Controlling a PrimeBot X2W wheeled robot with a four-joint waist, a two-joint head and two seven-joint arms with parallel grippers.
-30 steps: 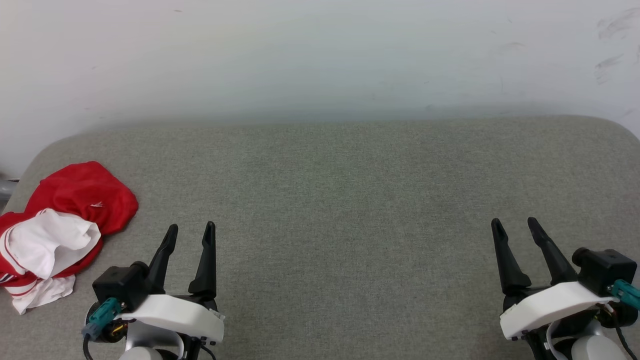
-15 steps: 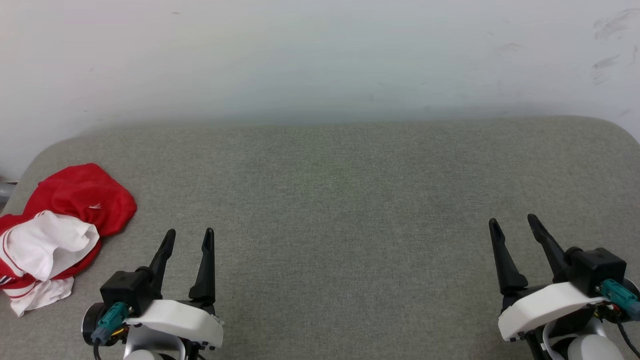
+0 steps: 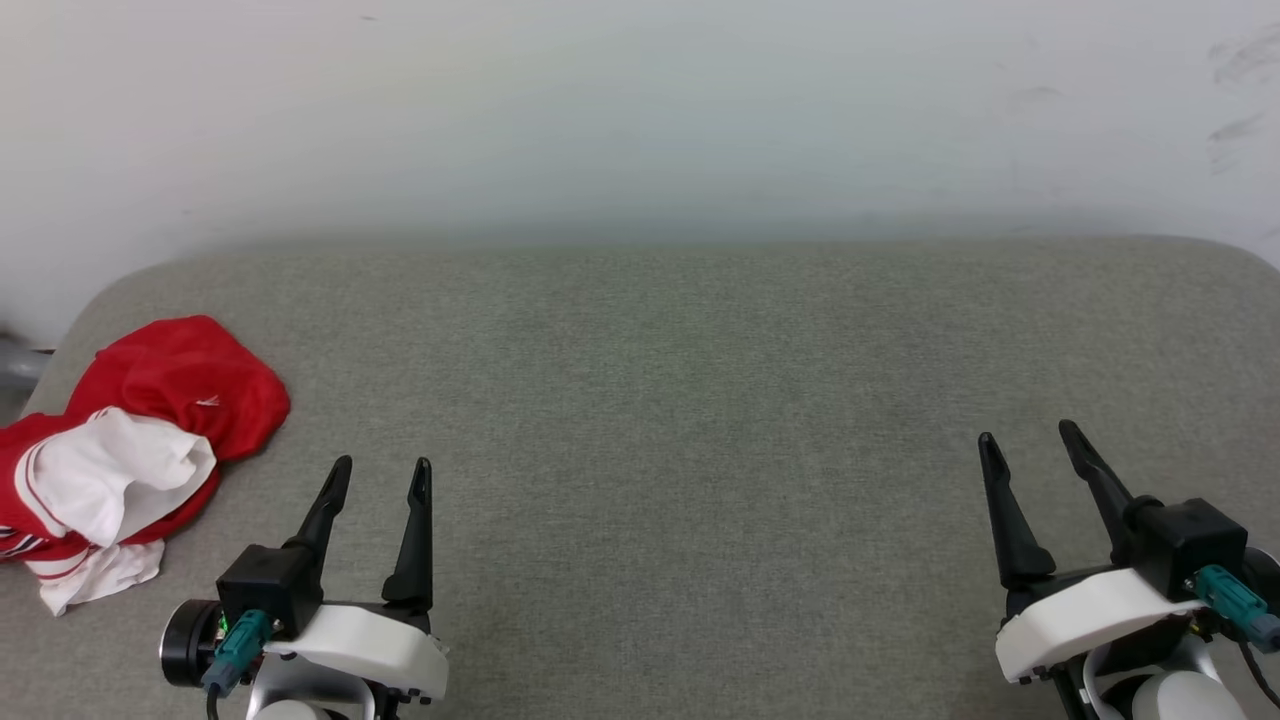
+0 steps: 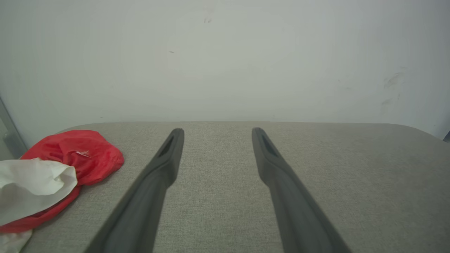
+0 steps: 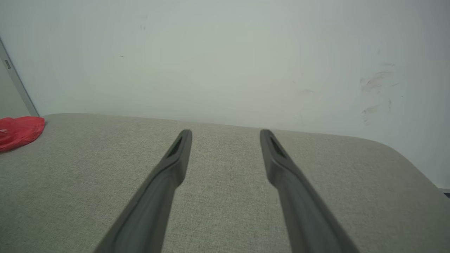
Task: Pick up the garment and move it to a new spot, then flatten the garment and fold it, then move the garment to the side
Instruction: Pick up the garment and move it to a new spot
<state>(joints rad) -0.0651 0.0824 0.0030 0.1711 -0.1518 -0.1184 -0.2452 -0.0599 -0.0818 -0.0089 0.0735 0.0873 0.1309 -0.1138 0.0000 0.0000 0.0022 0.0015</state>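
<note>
The garment (image 3: 135, 440) lies crumpled at the far left of the grey surface, red cloth bunched around a white sleeve with striped trim. It also shows at the left of the left wrist view (image 4: 66, 165) and as a red edge in the right wrist view (image 5: 19, 130). My left gripper (image 3: 384, 470) stands open just right of the garment, apart from it, nothing between its fingers. Far off at the lower right, my right gripper (image 3: 1030, 438) is open and holds nothing. The lettering on the chest is hidden in the folds.
The grey fabric surface (image 3: 680, 400) has rounded corners and runs back to a pale wall (image 3: 640, 110). A grey post (image 3: 15, 365) stands past the surface's left edge beside the garment.
The head view has shifted slightly, so the garment sits a little further right and higher. Both grippers have barely moved. Nothing was grasped.
</note>
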